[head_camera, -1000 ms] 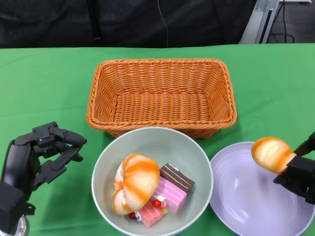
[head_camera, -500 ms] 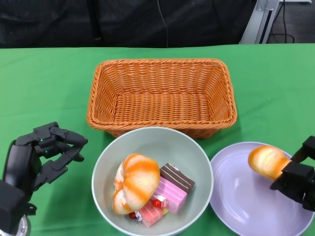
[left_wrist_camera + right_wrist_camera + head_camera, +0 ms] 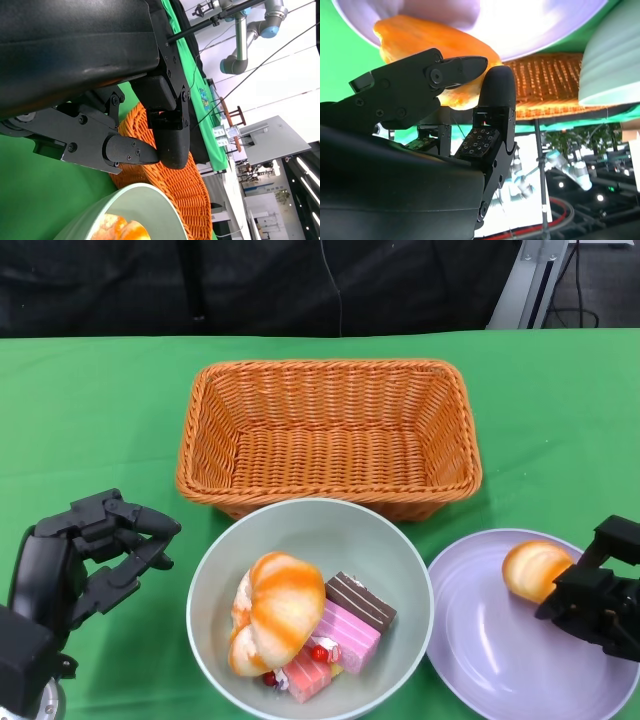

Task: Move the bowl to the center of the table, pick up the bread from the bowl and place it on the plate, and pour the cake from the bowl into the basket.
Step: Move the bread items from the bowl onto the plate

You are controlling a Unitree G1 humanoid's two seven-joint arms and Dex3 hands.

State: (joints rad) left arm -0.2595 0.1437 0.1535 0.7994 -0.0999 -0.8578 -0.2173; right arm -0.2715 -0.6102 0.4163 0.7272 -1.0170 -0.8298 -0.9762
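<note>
Two hands of mine were in sight. My right hand (image 3: 597, 592) pinched a small bread roll (image 3: 532, 569) between its fingers (image 3: 465, 67), low over the lavender plate (image 3: 490, 660) at the table's near right; I could not tell whether the roll already touched the plate. My left hand (image 3: 95, 545) hovered over the green table (image 3: 90, 410) at the near left, holding nothing, its fingers (image 3: 131, 152) curled in with tips close together. Just beside it, at the near middle, sat the pale green bowl (image 3: 300, 525), holding a larger bread roll (image 3: 275, 610), a pink cake slice (image 3: 345, 633) and a chocolate-topped cake slice (image 3: 360, 600). Behind the bowl, touching or nearly touching its far rim, stood the orange wicker basket (image 3: 328, 435).
</note>
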